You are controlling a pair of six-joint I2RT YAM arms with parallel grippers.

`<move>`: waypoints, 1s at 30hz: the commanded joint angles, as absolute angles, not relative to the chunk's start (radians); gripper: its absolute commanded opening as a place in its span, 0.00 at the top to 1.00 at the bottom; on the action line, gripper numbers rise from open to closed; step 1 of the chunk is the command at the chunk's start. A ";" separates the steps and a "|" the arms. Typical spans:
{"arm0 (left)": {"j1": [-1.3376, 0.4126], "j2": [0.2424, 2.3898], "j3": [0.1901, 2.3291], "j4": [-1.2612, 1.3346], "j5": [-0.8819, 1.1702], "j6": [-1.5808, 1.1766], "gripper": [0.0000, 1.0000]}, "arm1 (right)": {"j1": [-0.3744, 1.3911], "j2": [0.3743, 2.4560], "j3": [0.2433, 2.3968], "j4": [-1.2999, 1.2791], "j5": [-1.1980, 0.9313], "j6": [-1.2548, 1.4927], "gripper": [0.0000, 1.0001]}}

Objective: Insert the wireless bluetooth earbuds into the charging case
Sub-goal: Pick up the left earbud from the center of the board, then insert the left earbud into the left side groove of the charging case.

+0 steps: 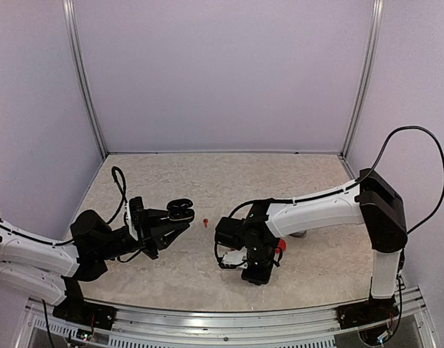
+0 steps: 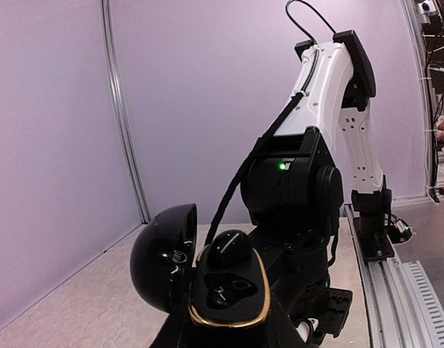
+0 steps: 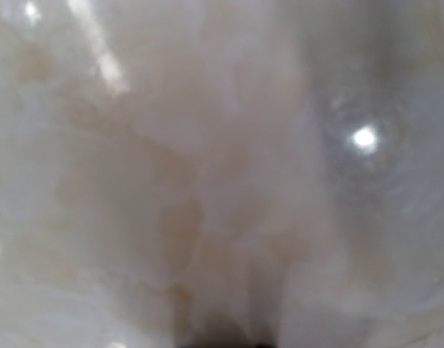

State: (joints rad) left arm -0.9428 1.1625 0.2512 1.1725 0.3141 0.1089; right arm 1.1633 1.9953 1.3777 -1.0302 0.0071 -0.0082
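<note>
**On a pale stone-patterned table, one bud seated and a tiny red piece lying loose**

On the pale, stone-patterned table (image 1: 316, 181), ringed by lilac walls, two robot arms face each other across the middle. The right arm (image 1: 316, 206) reaches in from the far right and bends its wrist straight down. This leaves the right gripper (image 1: 256, 272) pointing at the surface with its jaws drawn together. Whether anything is pinched there cannot be told (its own camera gives only a blurred wash of tabletop).

The left arm (image 1: 33, 250) lies low along the near left side. The left gripper (image 1: 175, 220) is clamped on the base of a black charging case (image 2: 262, 290), which appears to be lifted off the table with its opening facing up and back toward the left wrist. The case has a gold rim, and its lid (image 2: 162, 257) stands swung open on the left of the wrist view.

A red object (image 1: 281, 246), too small to identify, shows just beside the right wrist. Inside the case, a black earbud (image 2: 229, 249) sits in the far socket, while the near socket (image 2: 233, 288) lies bare.

A tiny red piece (image 1: 206, 220) lies on the table between the two grippers. It is just beside the held case on its right and apart from the right gripper, touched by neither.
</note>
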 commanded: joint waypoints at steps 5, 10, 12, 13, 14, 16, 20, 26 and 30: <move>-0.926 1.160 0.238 1.219 0.322 0.086 1.00 | 1.146 1.893 1.354 -0.906 0.023 -0.016 0.89; -0.912 1.168 0.236 1.238 0.327 0.064 1.00 | 1.123 1.772 1.327 -0.785 0.070 -0.041 0.90; -0.902 1.177 0.235 1.252 0.339 0.050 1.00 | 1.114 1.719 1.318 -0.734 0.073 -0.056 0.90; -0.896 1.183 0.236 1.259 0.344 0.043 1.00 | 1.111 1.691 1.315 -0.709 0.070 -0.062 0.91; -0.891 1.187 0.235 1.265 0.348 0.035 1.00 | 1.107 1.663 1.313 -0.688 0.062 -0.071 0.91; -0.879 1.196 0.235 1.287 0.357 0.017 1.00 | 1.106 1.601 1.310 -0.627 0.048 -0.094 0.91; -0.865 1.208 0.238 1.309 0.369 0.005 1.00 | 1.106 1.468 1.295 -0.501 -0.023 -0.140 0.90; -0.862 1.237 0.261 1.316 0.395 -0.022 1.00 | 1.106 1.337 1.276 -0.325 -0.154 -0.186 0.91; -0.862 1.258 0.282 1.311 0.426 -0.028 1.00 | 1.106 1.303 1.267 -0.230 -0.248 -0.193 0.90</move>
State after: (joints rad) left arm -0.8696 1.2392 0.2459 1.2724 0.3809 -0.0036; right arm 1.1088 1.3258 1.2869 -0.3698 -0.1280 -0.1650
